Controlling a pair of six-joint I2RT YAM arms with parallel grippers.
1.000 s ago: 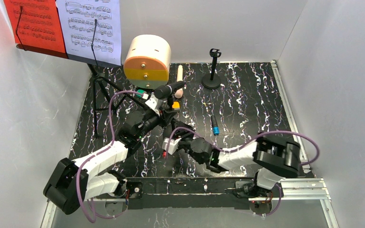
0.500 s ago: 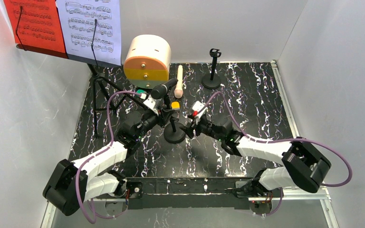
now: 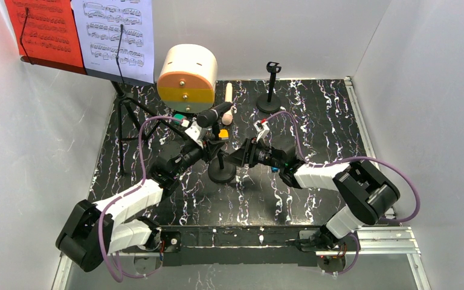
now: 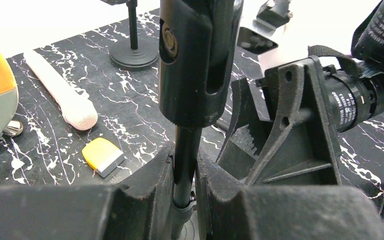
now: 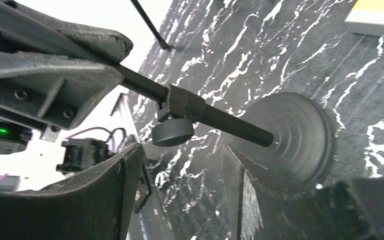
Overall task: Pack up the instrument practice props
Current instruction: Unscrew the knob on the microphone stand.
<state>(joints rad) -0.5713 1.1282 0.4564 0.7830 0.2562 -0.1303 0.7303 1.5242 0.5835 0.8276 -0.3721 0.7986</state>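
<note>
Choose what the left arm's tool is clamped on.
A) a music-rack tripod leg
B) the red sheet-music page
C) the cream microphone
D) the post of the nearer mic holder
D: the left wrist view shows the left tool pinching the post of the nearer mic holder.

"How many microphones?"
"Two: a cream foam-headed microphone (image 3: 228, 96) at the far side and a black microphone (image 3: 214, 113) just left of it."
"Holders?"
"Two: a small black round-based mic holder (image 3: 269, 107) far right of centre, and a second black round-based mic holder (image 3: 220, 175) in the middle."
"Pages?"
"Two: a red sheet-music page (image 3: 41, 30) and a white sheet-music page (image 3: 118, 33), on one black tripod-legged music rack (image 3: 121, 133), far left."
"Anything else?"
"One rounded cream, orange and green drawer box (image 3: 187, 72) and one small yellow block (image 4: 103, 156)."
</note>
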